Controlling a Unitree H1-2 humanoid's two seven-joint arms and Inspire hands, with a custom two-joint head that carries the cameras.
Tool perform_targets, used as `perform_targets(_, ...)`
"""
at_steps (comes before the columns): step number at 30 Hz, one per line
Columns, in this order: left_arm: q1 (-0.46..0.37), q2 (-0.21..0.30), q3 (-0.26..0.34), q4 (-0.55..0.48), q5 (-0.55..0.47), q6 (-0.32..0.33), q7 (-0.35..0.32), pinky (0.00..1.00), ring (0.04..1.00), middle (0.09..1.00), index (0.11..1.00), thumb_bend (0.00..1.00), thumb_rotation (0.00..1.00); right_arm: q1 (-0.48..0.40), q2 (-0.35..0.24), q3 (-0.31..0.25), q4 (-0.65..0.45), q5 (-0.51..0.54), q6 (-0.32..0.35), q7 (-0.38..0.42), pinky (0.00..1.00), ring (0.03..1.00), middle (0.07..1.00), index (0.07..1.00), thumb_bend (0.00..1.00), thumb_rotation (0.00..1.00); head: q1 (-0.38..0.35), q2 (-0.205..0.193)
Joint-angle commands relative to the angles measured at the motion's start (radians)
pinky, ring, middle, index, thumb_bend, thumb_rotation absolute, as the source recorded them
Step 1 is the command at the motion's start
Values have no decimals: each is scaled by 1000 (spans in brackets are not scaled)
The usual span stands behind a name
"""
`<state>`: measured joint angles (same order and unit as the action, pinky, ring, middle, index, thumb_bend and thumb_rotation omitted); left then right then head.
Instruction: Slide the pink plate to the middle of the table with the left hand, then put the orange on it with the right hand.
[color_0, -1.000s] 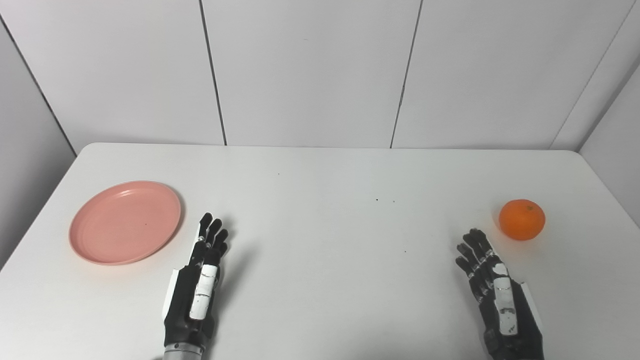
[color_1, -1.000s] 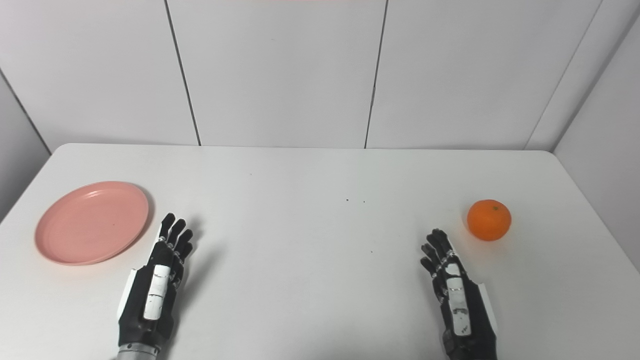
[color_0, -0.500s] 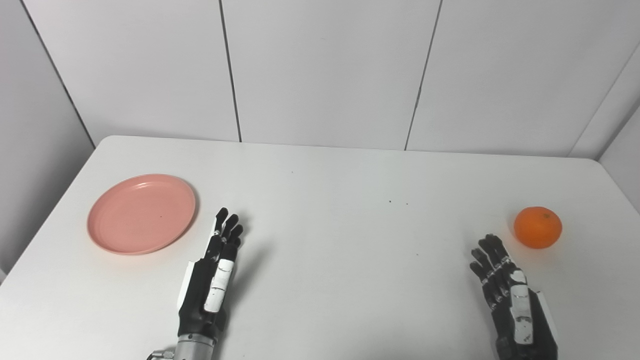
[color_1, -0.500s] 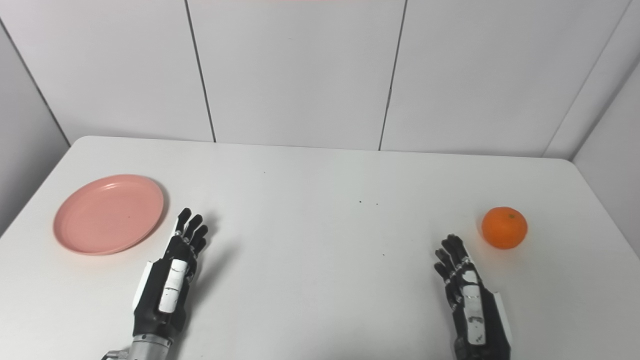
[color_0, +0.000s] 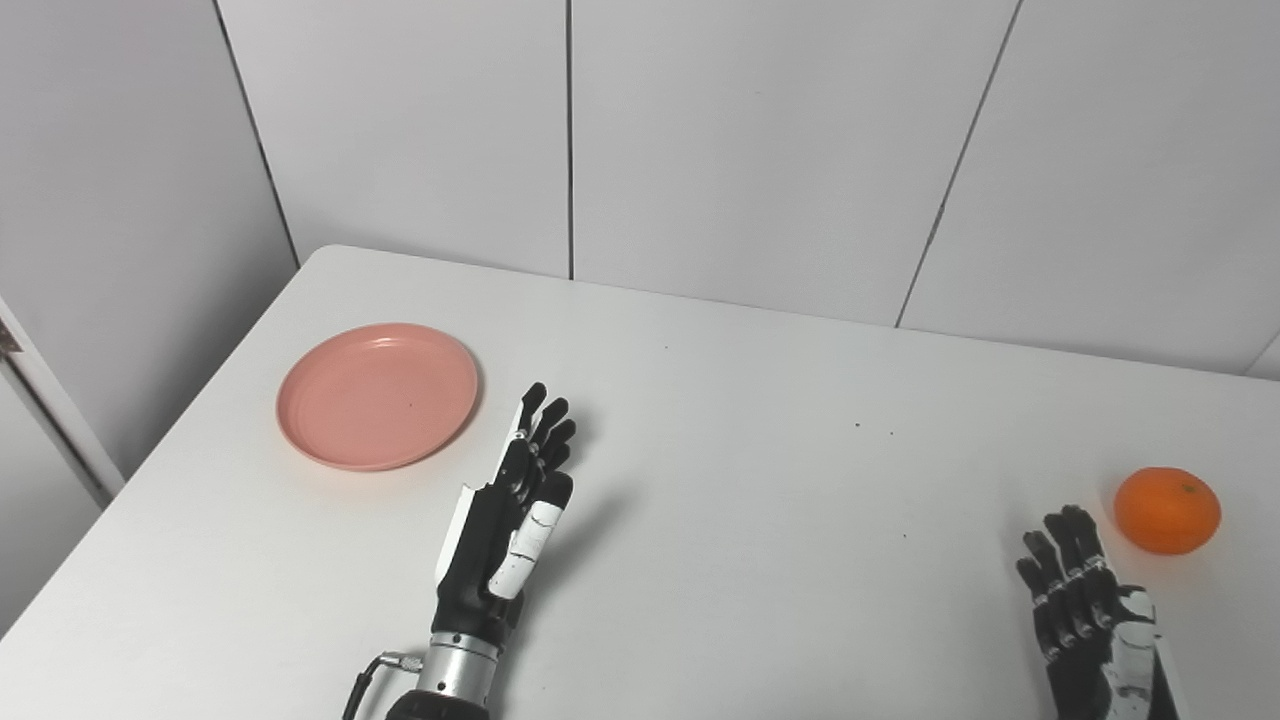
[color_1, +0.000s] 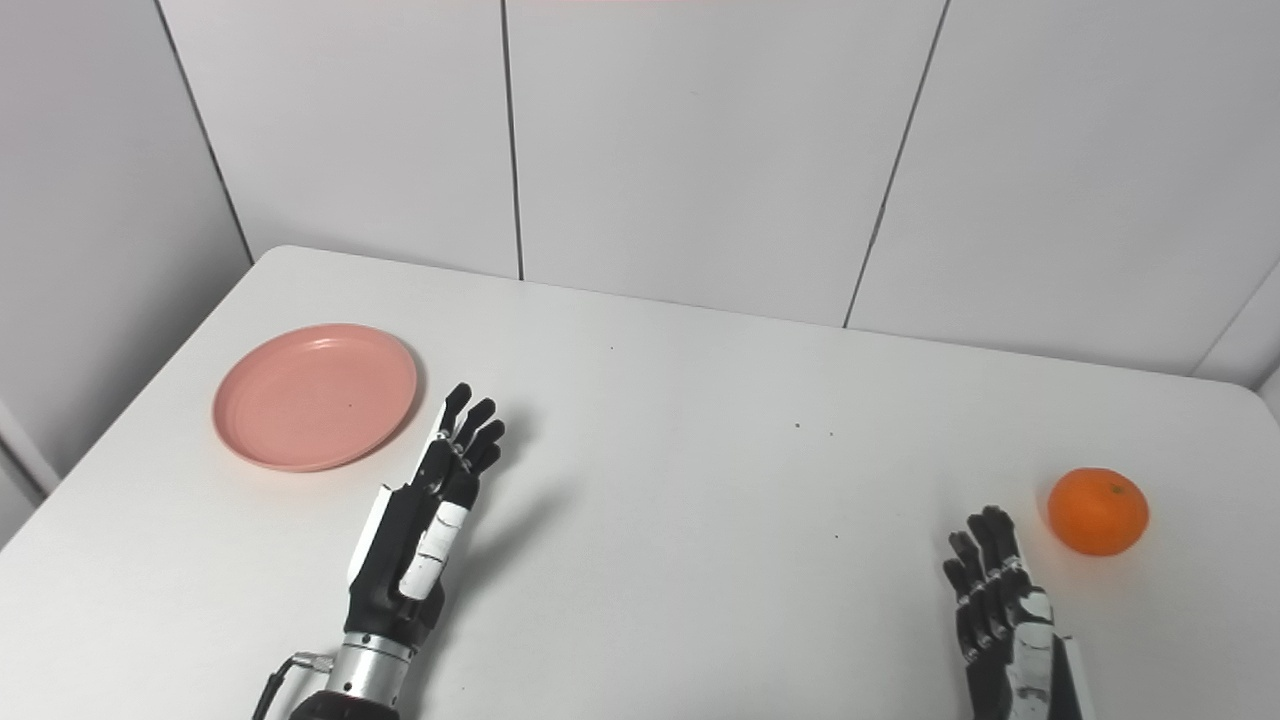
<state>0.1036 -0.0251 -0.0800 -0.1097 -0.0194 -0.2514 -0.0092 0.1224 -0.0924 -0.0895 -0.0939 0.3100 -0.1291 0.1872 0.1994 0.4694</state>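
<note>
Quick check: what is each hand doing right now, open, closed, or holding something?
Left hand: open, holding nothing, beside the pink plate.
Right hand: open, holding nothing, near the orange.

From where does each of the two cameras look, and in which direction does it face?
Left eye view: on the head, facing down at the white table; shows both hands, pink plate and orange.
Right eye view: beside it, a little to the right; same scene, things shifted leftward in the picture.
Shared: left hand open beside the plate, right hand open near the orange.
</note>
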Motion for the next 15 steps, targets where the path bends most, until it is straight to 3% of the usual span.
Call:
perform_targets(1, 61, -41, -9, 135, 17, -45, 19, 940, 944, 964, 1000, 695, 799, 21, -21, -17, 186, 13, -56, 36, 1000, 986, 988, 972, 817, 993, 4, -8)
perform_targets(15, 28, -47, -1, 240, 56, -117, 38, 912, 925, 951, 1000, 730, 798, -7, -24, -20, 259, 25, -86, 55, 1000, 1000, 1000, 997, 802, 1000, 53, -93)
